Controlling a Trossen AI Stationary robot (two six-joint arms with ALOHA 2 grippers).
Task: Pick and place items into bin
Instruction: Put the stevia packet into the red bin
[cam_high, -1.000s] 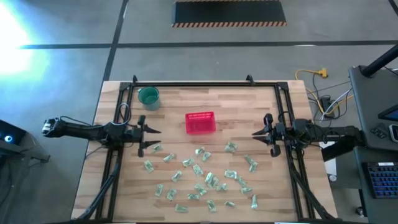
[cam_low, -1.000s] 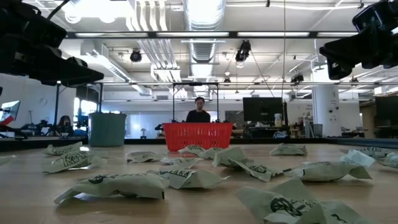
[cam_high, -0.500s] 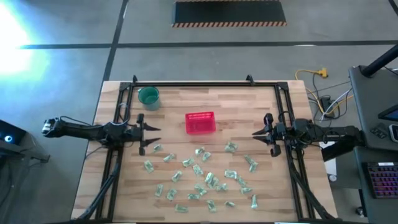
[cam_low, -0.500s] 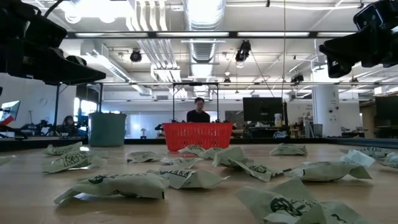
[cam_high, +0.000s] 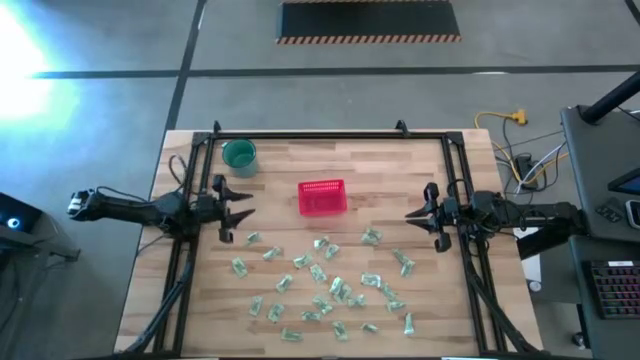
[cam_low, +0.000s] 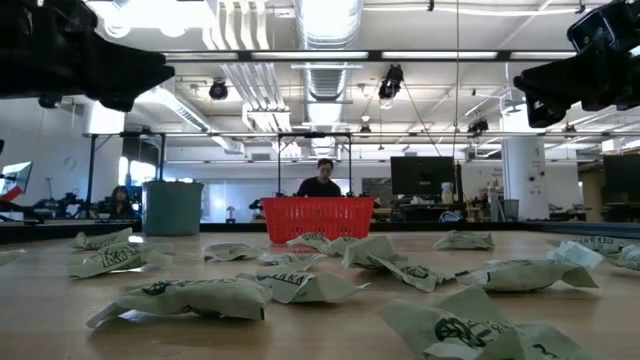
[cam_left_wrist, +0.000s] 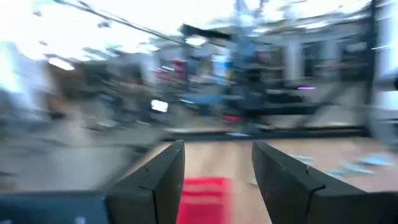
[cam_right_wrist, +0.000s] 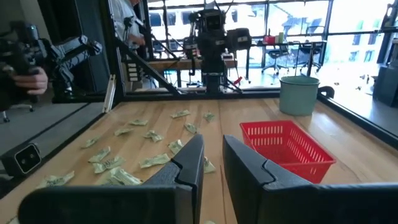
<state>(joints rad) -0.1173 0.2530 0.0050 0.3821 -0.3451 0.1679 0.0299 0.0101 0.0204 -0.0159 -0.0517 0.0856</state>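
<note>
Hovering apart at opposite bench (cam_high: 400, 165) edges, left gripper (cam_high: 238, 201) fingers spread, right gripper (cam_high: 414, 214) fingers nearly closed, both empty; packets (cam_high: 330, 285) and red basket (cam_high: 322, 197) lie between.

strong white glare burns out the upper left corner of the overhead view, spilling across the grey floor (cam_high: 110, 90); the wooden table (cam_high: 320, 160) is evenly lit with faint shadows. at table height, ceiling strip lights (cam_low: 330, 20) glow bright, the arms read as black silhouettes, and the nearest packets (cam_low: 470, 330) are soft. the left wrist view is smeared throughout by motion blur. the right wrist view is clear, with daylight from the windows (cam_right_wrist: 311, 25) behind.
</note>
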